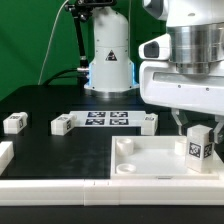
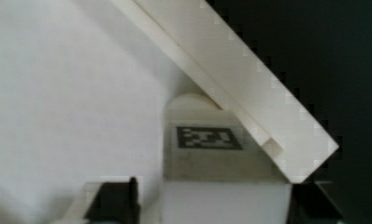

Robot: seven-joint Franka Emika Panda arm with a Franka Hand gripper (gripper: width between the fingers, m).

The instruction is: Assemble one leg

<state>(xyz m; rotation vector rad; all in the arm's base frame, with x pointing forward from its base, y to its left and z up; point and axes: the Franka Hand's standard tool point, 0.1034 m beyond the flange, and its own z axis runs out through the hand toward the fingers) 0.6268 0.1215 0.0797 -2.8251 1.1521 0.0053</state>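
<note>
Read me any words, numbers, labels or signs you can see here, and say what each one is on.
No readable words, brands or numbers anywhere.
On the nearest leg: a black-and-white square code tag, no letters.
On the marker board and three loose legs: similar tags, too small to make out.

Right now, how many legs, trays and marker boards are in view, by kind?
Legs: 5, four loose on the table (the others at and), one between the fingers of the gripper
Tray: 1
Marker board: 1
Total: 7
</note>
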